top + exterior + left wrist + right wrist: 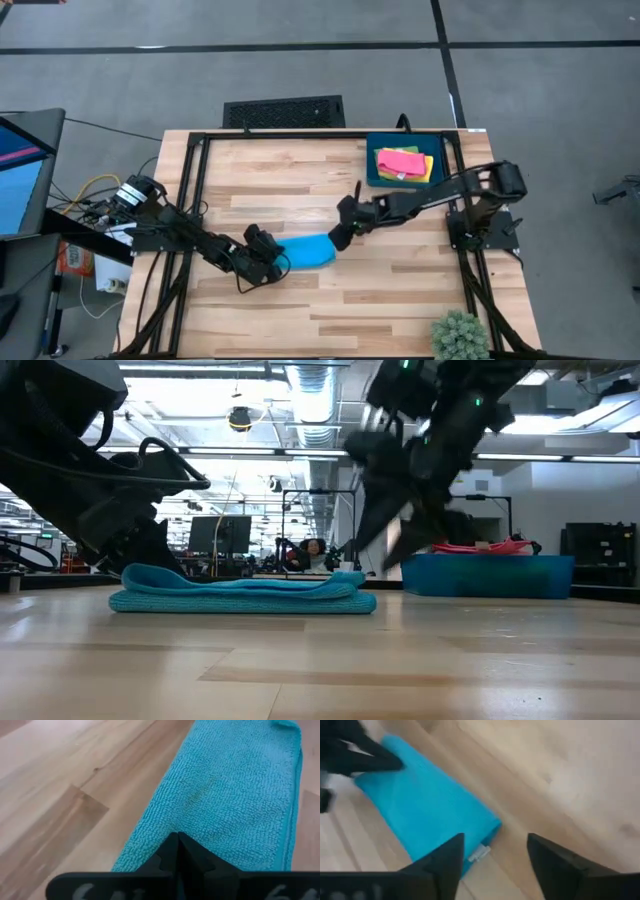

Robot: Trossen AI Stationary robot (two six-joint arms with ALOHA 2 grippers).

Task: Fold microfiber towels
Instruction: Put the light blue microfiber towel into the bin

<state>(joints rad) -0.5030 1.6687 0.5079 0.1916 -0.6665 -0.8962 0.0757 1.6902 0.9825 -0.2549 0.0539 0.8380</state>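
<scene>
At mid-worktop [400, 290] the folded blue towel [308, 252] is lying flat; the left tool [277, 262], closed, is pressing its end, while the right tool [343, 238] is hovering open beside it.

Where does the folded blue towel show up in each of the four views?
High view: blue towel at table centre, between the two arms.
Low view: flat on the tabletop, left of centre.
Left wrist view: fills the upper right, just past the shut left claw.
Right wrist view: left of centre, beyond the open right claw.
Shared landmark: the light wood table.
</scene>
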